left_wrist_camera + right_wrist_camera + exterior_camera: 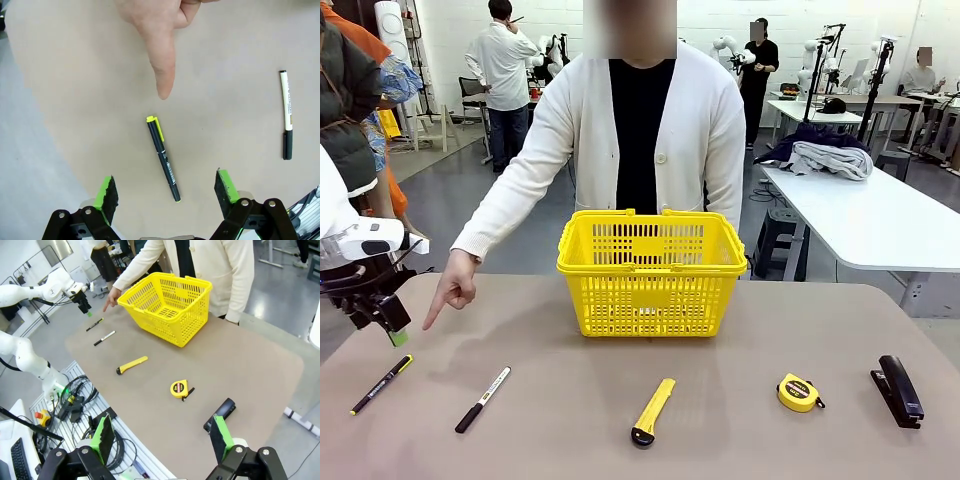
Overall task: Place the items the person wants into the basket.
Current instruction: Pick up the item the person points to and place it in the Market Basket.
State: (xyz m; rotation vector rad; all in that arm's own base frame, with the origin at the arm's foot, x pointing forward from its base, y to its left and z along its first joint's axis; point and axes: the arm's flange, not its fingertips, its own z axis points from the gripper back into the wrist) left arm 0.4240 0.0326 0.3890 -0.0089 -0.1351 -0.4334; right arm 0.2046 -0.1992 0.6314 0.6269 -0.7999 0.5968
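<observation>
The slim black pen with yellow marks (382,383) (163,157) lies at the table's front left. The person's hand (453,288) (156,35) points a finger down at it. My left gripper (386,322) (167,192) hovers open just above the pen, its fingers wide to either side. The yellow tape measure (798,392) (179,389) and the black stapler (898,389) (220,414) rest at the front right. The yellow basket (652,270) (169,306) stands mid-table before the person. My right gripper (162,437) is open, high above the table's right edge.
A black-and-white marker (483,399) (286,114) lies right of the pen. A long yellow utility knife (652,410) (132,364) sits front centre. Bare table stretches between the tools and the basket.
</observation>
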